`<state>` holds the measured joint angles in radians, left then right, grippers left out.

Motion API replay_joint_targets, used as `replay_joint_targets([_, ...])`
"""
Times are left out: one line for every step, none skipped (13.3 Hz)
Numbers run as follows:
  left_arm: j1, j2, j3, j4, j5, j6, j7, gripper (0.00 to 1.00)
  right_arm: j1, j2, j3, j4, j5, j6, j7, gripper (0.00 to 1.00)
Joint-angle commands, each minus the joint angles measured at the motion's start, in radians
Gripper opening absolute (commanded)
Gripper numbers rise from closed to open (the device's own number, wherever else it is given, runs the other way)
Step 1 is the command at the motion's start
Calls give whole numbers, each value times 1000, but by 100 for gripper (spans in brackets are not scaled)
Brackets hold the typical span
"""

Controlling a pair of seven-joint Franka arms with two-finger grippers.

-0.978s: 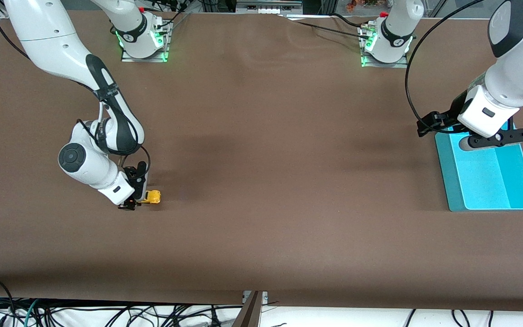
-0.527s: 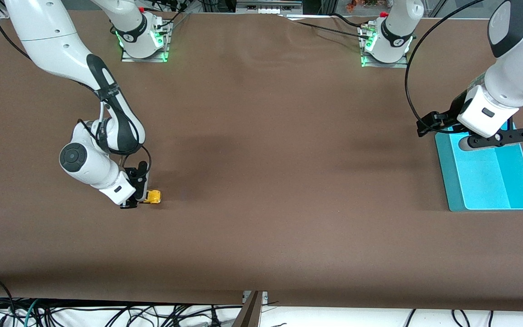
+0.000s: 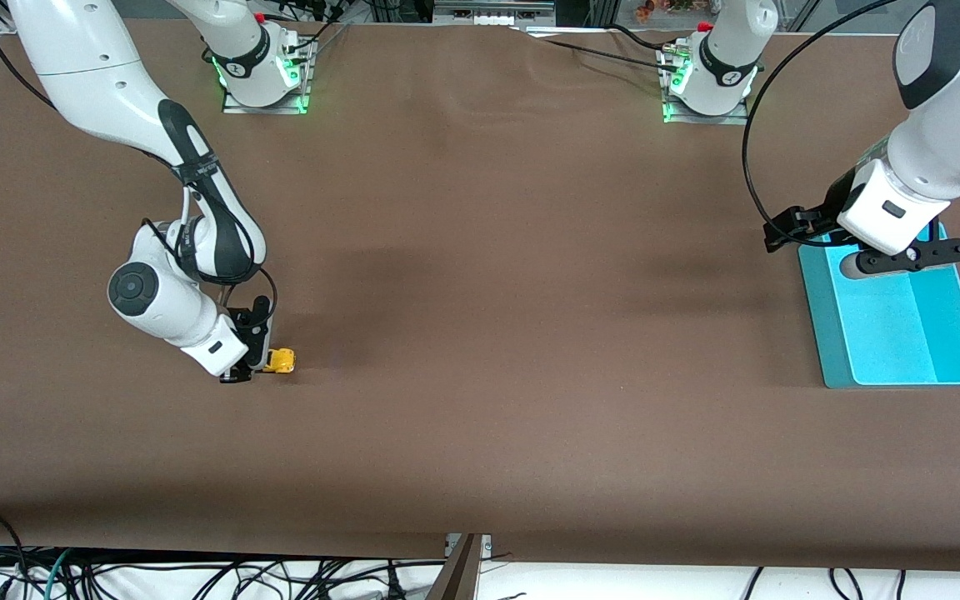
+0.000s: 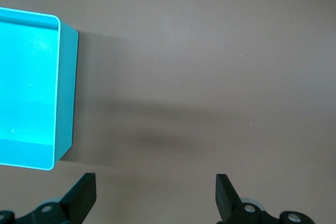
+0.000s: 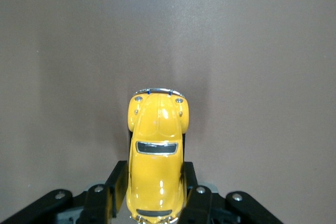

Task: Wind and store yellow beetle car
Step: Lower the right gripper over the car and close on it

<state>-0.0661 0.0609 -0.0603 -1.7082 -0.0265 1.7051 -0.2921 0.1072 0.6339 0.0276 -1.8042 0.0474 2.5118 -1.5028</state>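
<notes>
Gripping the yellow beetle car [image 5: 157, 169] on the table [image 3: 480, 333], the right end effector [image 3: 257, 363], fingers closed.

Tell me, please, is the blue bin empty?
Empty as far as shown: the blue bin shows only bare floor, though the left gripper hides part.

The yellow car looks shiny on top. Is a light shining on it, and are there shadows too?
Right wrist view: the yellow beetle car, pinched by the right gripper, shows white glints on its roof and hood, so light comes from above. Front view: soft dark patches are shadows on the brown table. Left wrist view: the turquoise bin casts a shadow beside it, near the open left gripper.
</notes>
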Motion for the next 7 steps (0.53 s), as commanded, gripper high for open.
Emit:
replay_joint_targets([-7, 14, -3, 25, 20, -8, -16, 100, -23, -2, 5, -11, 22, 13, -51, 50])
replay_joint_targets([-7, 13, -3, 25, 20, -10, -16, 100, -29, 1, 5, -15, 22, 16, -62, 50])
replay_joint_targets([-7, 14, -3, 25, 20, -9, -16, 100, -37, 4, 6, -15, 22, 18, -71, 50])
replay_joint_targets([-7, 14, -3, 25, 20, -8, -16, 100, -43, 4, 8, -17, 22, 18, -76, 50])
replay_joint_targets([-7, 14, -3, 25, 20, -8, -16, 100, -47, 4, 9, -17, 22, 18, -86, 49])
replay_joint_targets([-7, 14, -3, 25, 20, -8, -16, 100, -49, 4, 8, -17, 22, 18, -91, 49])
replay_joint_targets([-7, 14, -1, 25, 20, -10, -16, 100, -60, 4, 9, -17, 22, 18, -97, 49])
